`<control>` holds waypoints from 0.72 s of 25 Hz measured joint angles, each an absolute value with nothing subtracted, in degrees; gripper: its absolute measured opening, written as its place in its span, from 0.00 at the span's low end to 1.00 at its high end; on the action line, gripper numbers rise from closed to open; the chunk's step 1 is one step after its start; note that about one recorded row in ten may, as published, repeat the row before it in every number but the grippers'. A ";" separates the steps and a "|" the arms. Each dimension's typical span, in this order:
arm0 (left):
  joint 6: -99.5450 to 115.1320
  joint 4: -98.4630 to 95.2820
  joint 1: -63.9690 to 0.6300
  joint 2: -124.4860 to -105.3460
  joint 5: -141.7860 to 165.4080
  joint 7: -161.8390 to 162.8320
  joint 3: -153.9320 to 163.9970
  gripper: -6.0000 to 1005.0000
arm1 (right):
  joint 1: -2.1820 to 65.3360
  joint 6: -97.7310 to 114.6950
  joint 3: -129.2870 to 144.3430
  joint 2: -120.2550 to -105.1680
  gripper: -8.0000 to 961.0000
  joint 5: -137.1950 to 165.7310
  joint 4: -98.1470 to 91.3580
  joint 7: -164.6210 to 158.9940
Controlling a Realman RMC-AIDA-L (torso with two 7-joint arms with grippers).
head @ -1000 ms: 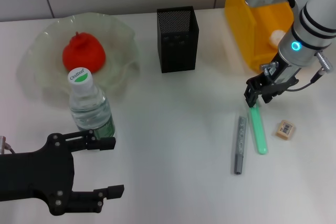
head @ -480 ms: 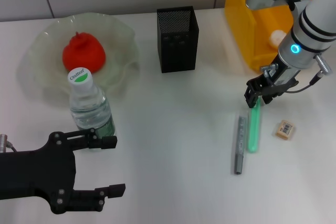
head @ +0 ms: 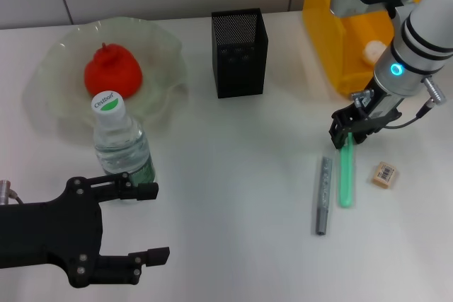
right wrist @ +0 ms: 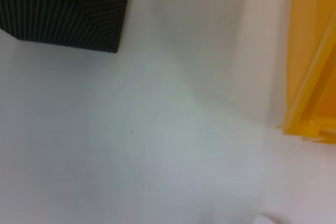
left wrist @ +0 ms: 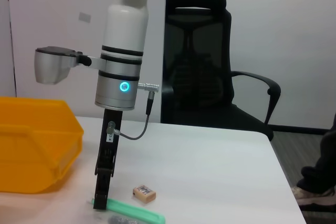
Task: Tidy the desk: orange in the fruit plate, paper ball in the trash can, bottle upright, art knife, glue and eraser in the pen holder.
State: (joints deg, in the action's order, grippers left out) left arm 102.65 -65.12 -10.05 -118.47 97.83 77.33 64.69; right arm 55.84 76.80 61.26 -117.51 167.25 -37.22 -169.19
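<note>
The orange (head: 112,72) lies in the fruit plate (head: 167,47) at the back left. In front of the plate the bottle (head: 122,148) stands upright. My left gripper (head: 152,222) is open just in front of the bottle, holding nothing. A green stick (head: 345,178) and a grey stick (head: 323,194) lie side by side on the right; I cannot tell which is the art knife and which the glue. My right gripper (head: 345,132) is part open around the green stick's far end, and the stick still rests on the desk. The eraser (head: 384,174) lies just right of the green stick. The paper ball (head: 373,50) sits in the trash can (head: 333,33).
The pen holder (head: 239,53) stands at the back centre, between plate and trash can. The left wrist view shows my right gripper (left wrist: 102,200) upright over the green stick (left wrist: 134,212), beside the eraser (left wrist: 144,193) and trash can (left wrist: 31,145). An office chair (left wrist: 210,66) stands beyond the desk.
The green stick's near end swung left, then a little back to the right, while its far end stayed at my right gripper. The left arm has not moved.
</note>
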 joint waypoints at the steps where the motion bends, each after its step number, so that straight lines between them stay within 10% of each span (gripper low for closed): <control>1: 102.65 -65.13 -10.08 -118.47 97.83 77.31 64.69 0.80 | 55.86 76.80 61.26 -117.51 0.40 167.25 -37.17 -169.19; 18: 102.65 -65.13 -10.10 -118.47 97.74 77.25 64.62 0.80 | 56.46 77.32 63.12 -117.59 0.19 167.26 -37.84 -169.18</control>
State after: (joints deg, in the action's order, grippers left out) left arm 102.65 -65.13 -10.10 -118.47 97.74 77.25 64.62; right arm 56.46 77.32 63.12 -117.59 167.25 -37.84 -169.19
